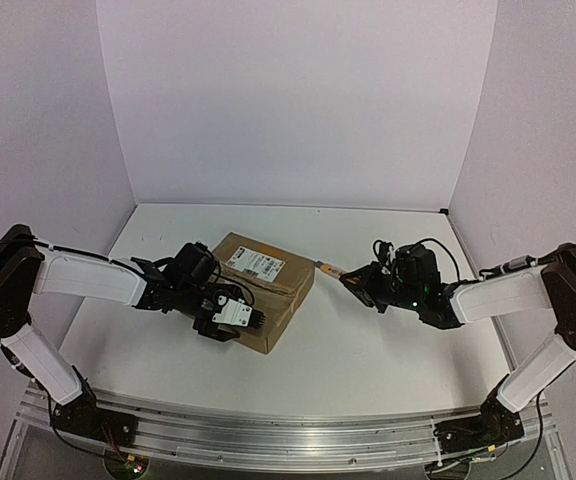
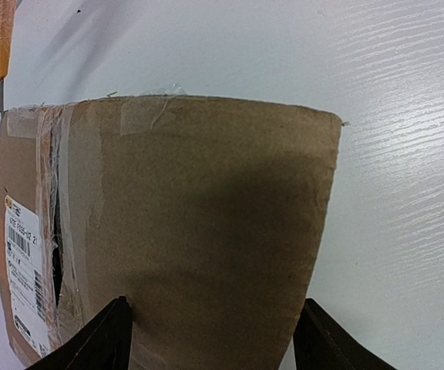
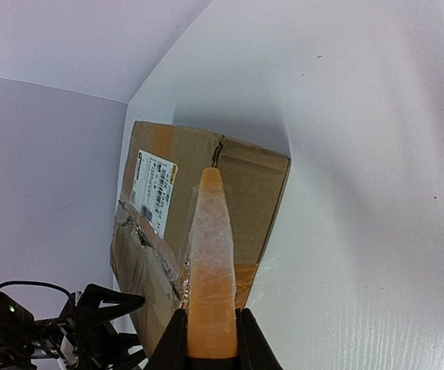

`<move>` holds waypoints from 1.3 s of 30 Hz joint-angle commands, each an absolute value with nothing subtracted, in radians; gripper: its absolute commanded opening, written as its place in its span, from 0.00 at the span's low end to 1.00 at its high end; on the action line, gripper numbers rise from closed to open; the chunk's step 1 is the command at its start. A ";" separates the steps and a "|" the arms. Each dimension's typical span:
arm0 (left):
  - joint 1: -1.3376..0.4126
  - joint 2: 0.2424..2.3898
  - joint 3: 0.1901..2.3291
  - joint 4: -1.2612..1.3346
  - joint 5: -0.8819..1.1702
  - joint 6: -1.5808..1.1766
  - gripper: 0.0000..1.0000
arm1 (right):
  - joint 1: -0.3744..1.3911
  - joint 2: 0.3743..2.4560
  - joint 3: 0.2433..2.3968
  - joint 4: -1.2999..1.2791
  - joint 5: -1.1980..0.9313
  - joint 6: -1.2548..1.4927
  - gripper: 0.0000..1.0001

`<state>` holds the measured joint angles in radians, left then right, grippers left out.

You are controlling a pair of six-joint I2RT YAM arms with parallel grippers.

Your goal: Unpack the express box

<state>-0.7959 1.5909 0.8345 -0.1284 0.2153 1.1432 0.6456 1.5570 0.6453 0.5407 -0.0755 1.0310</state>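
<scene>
The express box (image 1: 268, 288) sits on the white worktop (image 1: 368, 350) between the two arms, turned corner-on, with its white barcode label (image 1: 256, 263) facing up. The left claw (image 2: 218, 339) is spread wide at the box's near-left side, though the wrist view does not show whether its fingers (image 2: 106, 339) actually touch the cardboard. The right claw (image 3: 210, 335) is clenched on an orange-handled tool (image 3: 210, 254), which points at the box's far-right corner, its tip just beside the edge.
</scene>
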 commanded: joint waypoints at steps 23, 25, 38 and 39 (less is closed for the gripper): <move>-0.793 1.577 0.808 -0.118 0.222 1.117 0.72 | 0.641 1.580 0.663 0.642 -0.092 1.091 0.00; -0.793 1.580 0.809 -0.118 0.224 1.117 0.72 | 0.642 1.587 0.668 0.652 -0.098 1.091 0.00; -0.793 1.582 0.807 -0.113 0.225 1.120 0.72 | 0.643 1.551 0.650 0.659 -0.097 1.101 0.00; -0.793 1.583 0.807 -0.112 0.225 1.120 0.72 | 0.645 1.558 0.656 0.659 -0.101 1.101 0.00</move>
<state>-0.7959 1.5906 0.8229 -0.1028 0.2150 1.1286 0.6437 1.5761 0.6281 0.5904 -0.0826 1.0877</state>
